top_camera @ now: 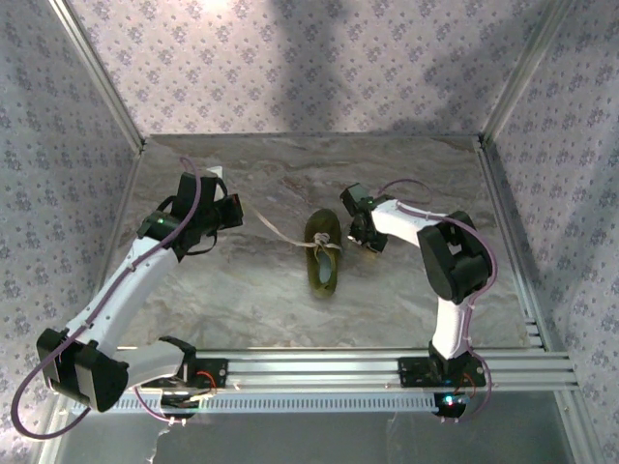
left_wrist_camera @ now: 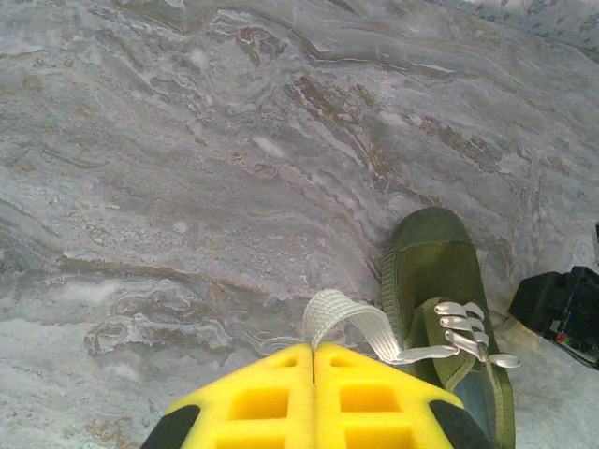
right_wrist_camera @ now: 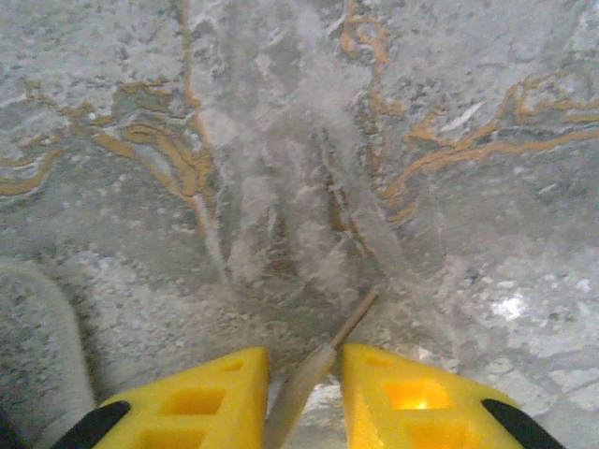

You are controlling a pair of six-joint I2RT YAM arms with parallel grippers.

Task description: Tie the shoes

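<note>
Two lace ends are what I'm working with, one per arm. The left jaws are clenched shut, yellow pads (left_wrist_camera: 262,402) pressed flat together on the left lace (left_wrist_camera: 351,318), which arches out of them in a short loop and runs into the eyelets. The right jaws stand apart with the right lace end (right_wrist_camera: 299,383) lying in the gap, its stiff tip (right_wrist_camera: 360,313) pointing out over the marble. I judge them not clamped, since I can't see either pad (right_wrist_camera: 412,398) bearing on it.

The olive-green shoe (top_camera: 324,261) sits about mid-tabletop (top_camera: 242,309), between the two arms. Its toe is toward the far edge and its opening toward the near edge. The right wrist (left_wrist_camera: 562,309) hovers just beside the shoe.

My read on handling: the shoe is small and light, so any firm tug on a lace will likely drag or tip it rather than tighten the knot. Pulls should oppose each other. The laces are flat, thin, limp and rather slick, so they'll sag, twist and slide through the pads. I'd take hold close behind the hard tip on the right, squarely across the flat of the lace. I'd leave the soft canvas upper alone.
</note>
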